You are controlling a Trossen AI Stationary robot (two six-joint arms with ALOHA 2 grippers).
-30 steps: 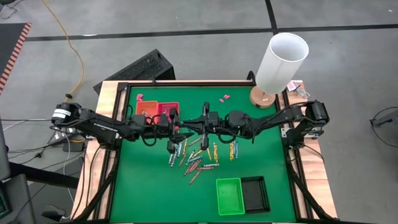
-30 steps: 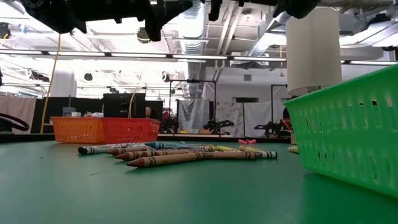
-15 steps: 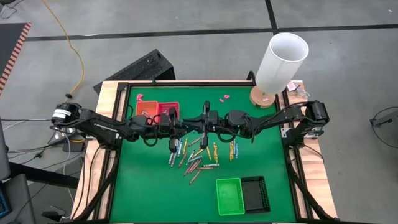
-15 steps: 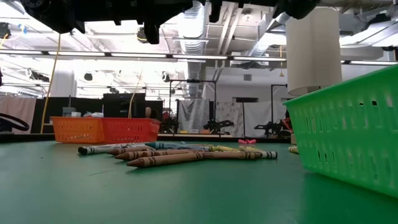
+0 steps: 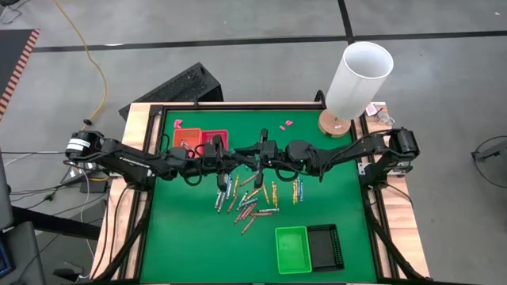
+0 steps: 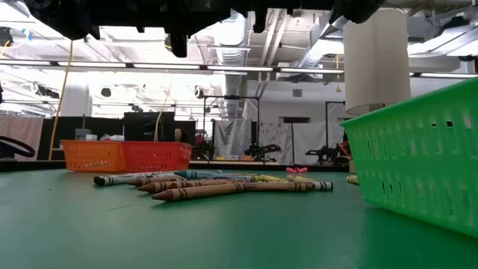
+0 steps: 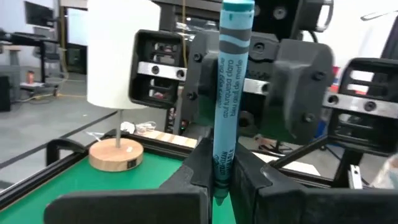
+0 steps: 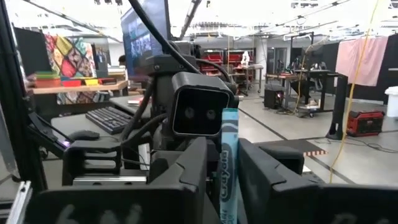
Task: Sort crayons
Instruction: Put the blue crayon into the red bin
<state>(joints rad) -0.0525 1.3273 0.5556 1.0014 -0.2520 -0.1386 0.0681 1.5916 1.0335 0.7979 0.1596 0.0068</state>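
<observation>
Crayon [image 7: 228, 99] stands upright between my left fingers [image 7: 205, 168], a blue-green stick pinched near its lower end, its wrapper lettering running up the side. My left gripper [image 5: 224, 157] hangs above the green desk [image 5: 186, 229], facing my right gripper [image 5: 255, 155] so that the two nearly meet over the middle, just behind the pile.

From my right wrist the same blue-green crayon [image 8: 229, 155] shows between my right fingers [image 8: 193, 168], which stand a little apart on either side of it; I cannot tell whether either pad touches the stick. My left fingers are closed on it.

The other crayons [image 5: 247, 202] lie loose on the desk below and in front of both grippers, a scatter of grey, blue, yellow and brown-red sticks at mixed angles. Low across the desk they read as a flat cluster [image 6: 202, 184] with a brown one nearest.

An orange tray [image 5: 187, 139] and a red tray [image 5: 214, 139] sit side by side at the far left of the desk. A green tray [image 5: 291, 249] and a black tray [image 5: 325, 246] sit together at the near edge, right of centre. A white lamp [image 5: 358, 79] on a wooden base stands at the far right corner. Pink scraps [image 5: 286, 124] lie near the far edge.
</observation>
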